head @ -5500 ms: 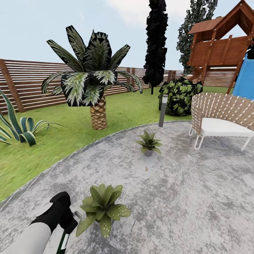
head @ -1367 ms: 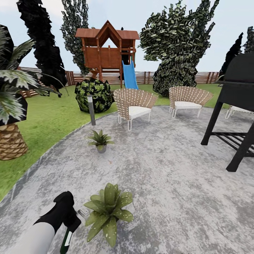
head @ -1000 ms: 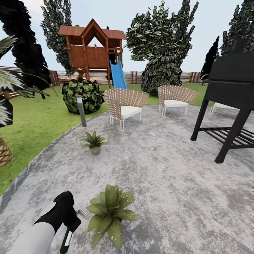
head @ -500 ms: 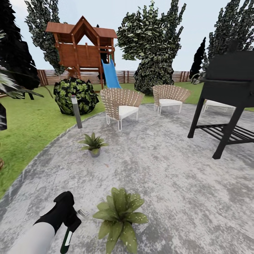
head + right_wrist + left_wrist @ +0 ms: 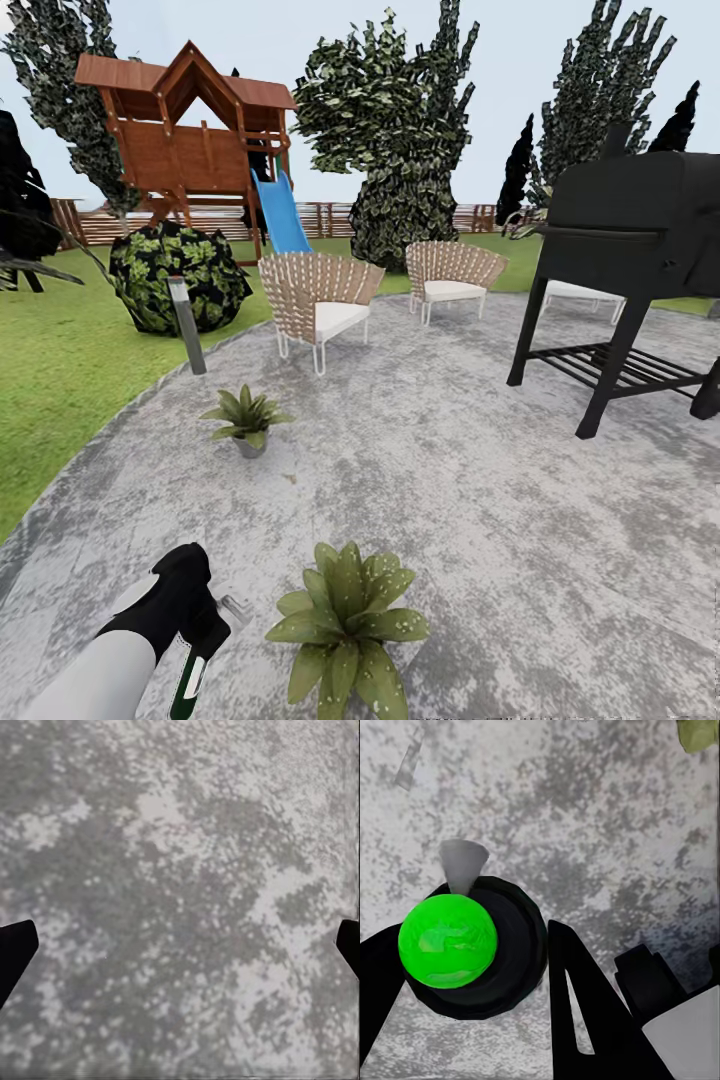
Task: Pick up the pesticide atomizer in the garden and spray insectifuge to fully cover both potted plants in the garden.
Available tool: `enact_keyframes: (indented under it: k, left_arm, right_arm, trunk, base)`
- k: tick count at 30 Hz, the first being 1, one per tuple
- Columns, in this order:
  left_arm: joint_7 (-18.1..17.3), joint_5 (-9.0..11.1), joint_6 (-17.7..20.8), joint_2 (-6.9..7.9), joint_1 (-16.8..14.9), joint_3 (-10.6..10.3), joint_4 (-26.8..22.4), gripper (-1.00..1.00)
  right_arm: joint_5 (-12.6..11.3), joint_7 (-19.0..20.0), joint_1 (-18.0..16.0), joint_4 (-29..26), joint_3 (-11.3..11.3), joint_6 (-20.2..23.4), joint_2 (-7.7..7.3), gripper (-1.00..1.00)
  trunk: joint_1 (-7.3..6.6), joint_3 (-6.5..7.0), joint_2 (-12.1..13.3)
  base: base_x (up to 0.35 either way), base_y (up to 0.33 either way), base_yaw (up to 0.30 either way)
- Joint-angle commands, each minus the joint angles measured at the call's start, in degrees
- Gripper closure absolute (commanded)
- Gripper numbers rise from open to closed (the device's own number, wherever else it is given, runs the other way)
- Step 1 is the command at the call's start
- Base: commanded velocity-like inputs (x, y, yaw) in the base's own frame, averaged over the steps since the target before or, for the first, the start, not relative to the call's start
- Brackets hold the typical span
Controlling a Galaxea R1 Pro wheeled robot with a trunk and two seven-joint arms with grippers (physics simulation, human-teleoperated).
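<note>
**Left gripper carries the atomizer beside the near plant**

The left gripper (image 5: pixel 200 640) is clamped on the pesticide atomizer (image 5: pixel 188 682), just beside the nearer potted plant (image 5: pixel 347 625), whose leaves show pale specks. The farther potted plant (image 5: pixel 245 418), near the patio's (image 5: pixel 480 500) lawn-side edge, probably remains unsprayed. The right gripper's (image 5: pixel 180 945) fingers are spread. No writing is legible.

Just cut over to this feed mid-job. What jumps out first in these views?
The near potted plant sits on the stone patio at the bottom of the head view, right beside the left gripper, which holds the pesticide atomizer. The second potted plant stands farther out near the patio's left edge. A big black grill looms at right, with wicker chairs behind.
</note>
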Motion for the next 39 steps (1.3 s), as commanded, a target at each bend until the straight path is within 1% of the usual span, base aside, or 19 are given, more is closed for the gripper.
enact_keyframes:
  k: [1,5,7,8,10,17,23,26,30,32,33,35,37,39]
  left_arm:
    - [-0.5,-0.5,0.2,-0.03,0.0,0.1,0.2,1.00]
    - [-0.6,-0.5,-0.4,0.12,0.5,0.0,2.7,1.00]
    - [-0.6,-0.5,-0.6,0.42,0.5,0.0,2.9,1.00]
    - [-0.7,-0.8,-0.9,0.46,0.6,-0.5,3.2,1.00]
    - [-0.7,-1.0,-1.6,0.28,0.7,-0.6,3.2,1.00]
    - [-0.6,-1.1,-2.4,-0.02,0.6,-0.5,3.2,1.00]
    - [-0.6,-1.2,-2.3,-0.03,0.6,-0.5,2.6,1.00]
    - [-0.6,-1.2,-2.3,-0.25,0.6,-0.5,2.7,1.00]
    - [-1.0,-1.0,-2.4,-0.68,0.6,-0.4,3.2,1.00]
    - [-1.2,-0.8,-2.4,-1.24,0.6,-0.4,4.0,1.00]
    - [-1.2,-1.0,-2.5,-2.54,0.6,-0.5,6.0,1.00]
    - [-0.8,-1.2,-2.5,-4.32,0.6,-0.7,7.4,1.00]
    - [-0.7,-1.2,-2.5,-4.82,0.6,-0.9,7.7,1.00]
    - [-0.7,-1.4,-2.5,-4.54,0.6,-1.3,7.9,1.00]
  right_arm:
    - [0.6,-0.2,-0.1,0.1,-0.5,-0.2,0.02,-1.00]
    - [0.6,-0.2,-0.1,0.1,-0.5,-0.2,0.02,-1.00]
    - [0.6,-0.2,0.0,0.1,-0.5,-0.2,0.02,-1.00]
    - [0.6,-0.2,0.0,0.1,-0.5,-0.1,0.02,-1.00]
    - [0.6,-0.2,0.0,0.1,-0.5,-0.2,0.02,-1.00]
    - [0.6,-0.2,0.0,0.1,-0.5,-0.2,0.02,-1.00]
    - [0.7,-0.1,0.0,0.2,-0.2,-0.2,-0.11,-1.00]
    - [0.8,-0.1,0.0,0.2,-0.1,-0.2,-0.15,-1.00]
    - [0.8,-0.1,0.0,0.2,-0.2,-0.2,-0.24,-1.00]
    - [0.8,-0.1,-0.1,0.2,-0.2,-0.2,-0.24,-1.00]
    - [0.8,-0.1,0.0,0.2,-0.3,-0.2,-0.19,-1.00]
    - [0.8,-0.1,0.0,0.2,-0.3,-0.2,-0.22,-1.00]
    - [0.8,-0.1,0.0,0.2,-0.3,-0.2,-0.24,-1.00]
    - [0.7,-0.1,0.0,0.2,-0.4,-0.1,-0.25,-1.00]
  trunk:
    - [-0.01,-0.05,0.0]
    - [-0.01,-0.04,0.0]
    - [-0.01,-0.04,0.0]
    - [-0.01,-0.04,0.0]
    - [-0.01,-0.04,0.0]
    - [-0.01,-0.04,0.0]
    - [-0.01,-0.04,0.0]
    - [-0.01,-0.04,0.0]
    - [-0.01,-0.04,0.0]
    - [-0.01,-0.04,0.0]
    - [-0.01,-0.04,0.0]
    - [-0.01,-0.04,0.0]
    - [-0.01,-0.04,0.0]
    - [-0.01,-0.04,0.0]
  base:
    - [0.002,0.007,-0.290]
    - [0.001,0.002,-0.291]
    - [0.000,0.000,-0.292]
    - [0.000,0.000,-0.292]
    - [-0.026,0.000,-0.292]
    - [-0.279,0.017,-0.290]
    - [-0.247,0.220,-0.056]
    - [-0.032,0.274,-0.001]
    - [-0.005,0.066,0.000]
    - [-0.001,0.011,0.000]
    - [0.000,0.003,0.000]
    - [0.000,0.001,0.000]
    - [0.000,0.000,-0.011]
    - [0.000,0.000,-0.204]
